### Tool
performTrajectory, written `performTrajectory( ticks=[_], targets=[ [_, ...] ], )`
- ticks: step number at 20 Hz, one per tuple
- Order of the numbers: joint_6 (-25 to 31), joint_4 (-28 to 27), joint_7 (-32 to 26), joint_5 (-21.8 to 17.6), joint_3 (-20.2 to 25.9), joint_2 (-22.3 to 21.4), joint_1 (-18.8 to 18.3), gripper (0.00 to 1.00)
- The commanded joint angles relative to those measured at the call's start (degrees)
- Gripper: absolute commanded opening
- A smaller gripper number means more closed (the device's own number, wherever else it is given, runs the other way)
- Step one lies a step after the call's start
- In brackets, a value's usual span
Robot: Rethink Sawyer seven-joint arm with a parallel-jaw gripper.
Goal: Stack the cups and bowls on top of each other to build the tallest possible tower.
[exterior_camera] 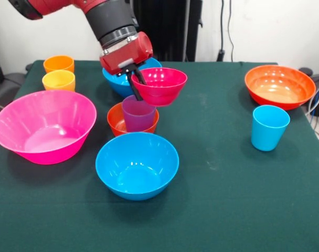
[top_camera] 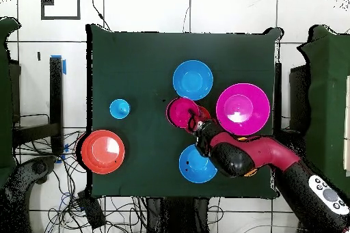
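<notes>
The hand [exterior_camera: 136, 79] pinches the near rim of the small magenta-red bowl [exterior_camera: 159, 85], carrying it above the purple cup [exterior_camera: 138, 113] standing in the small orange bowl [exterior_camera: 117, 118]. Light, stiff, slick plastic; the thin rim grip probably lets it tilt, so settle it gently

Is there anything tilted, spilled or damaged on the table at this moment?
Nothing is spilled or damaged. The only unusual thing is the magenta-red bowl: the gripper holds it by its rim above the purple cup, which stands inside the small orange bowl.
</notes>
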Motion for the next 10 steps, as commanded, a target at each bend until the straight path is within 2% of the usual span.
performTrajectory(
  ticks=[1, 10],
  targets=[
    [6.19, -5.06, -8.6, -2.07, 0.1, 1.31, 0.79, 0.0],
    [8.25, -5.23, -10.3, -0.84, 1.97, 0.39, -0.74, 0.0]
  ],
)
